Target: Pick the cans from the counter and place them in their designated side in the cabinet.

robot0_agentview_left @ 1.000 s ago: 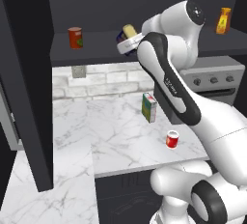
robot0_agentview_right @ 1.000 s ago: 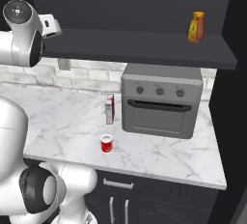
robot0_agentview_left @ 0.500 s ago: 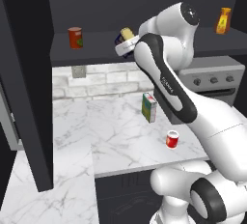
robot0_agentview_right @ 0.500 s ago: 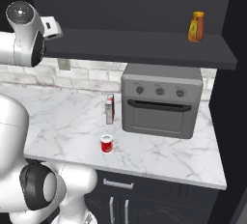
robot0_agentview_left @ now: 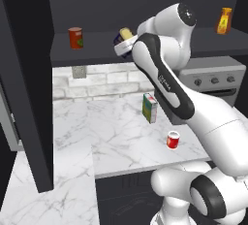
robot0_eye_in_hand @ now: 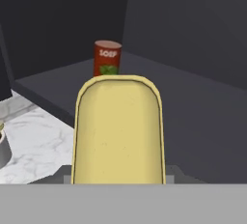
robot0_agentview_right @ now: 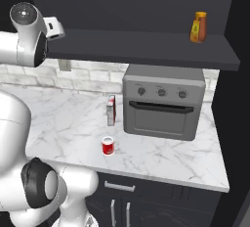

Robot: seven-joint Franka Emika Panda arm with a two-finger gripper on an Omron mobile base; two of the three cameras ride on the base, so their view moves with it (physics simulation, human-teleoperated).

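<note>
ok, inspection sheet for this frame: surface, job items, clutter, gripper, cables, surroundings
Surface: white marble counter, grey veins.
Job's things: yellow-topped tin held at cabinet shelf height; red can with white top upright on the counter near its front edge.
Clutter: green-and-white carton on the counter; soup can and orange bottle on the shelf.
Gripper: gripper shut on the tin, at the shelf edge.
Cables: nothing seen.
Surroundings: grey oven on the counter, dark side panel, brick backsplash.
</note>
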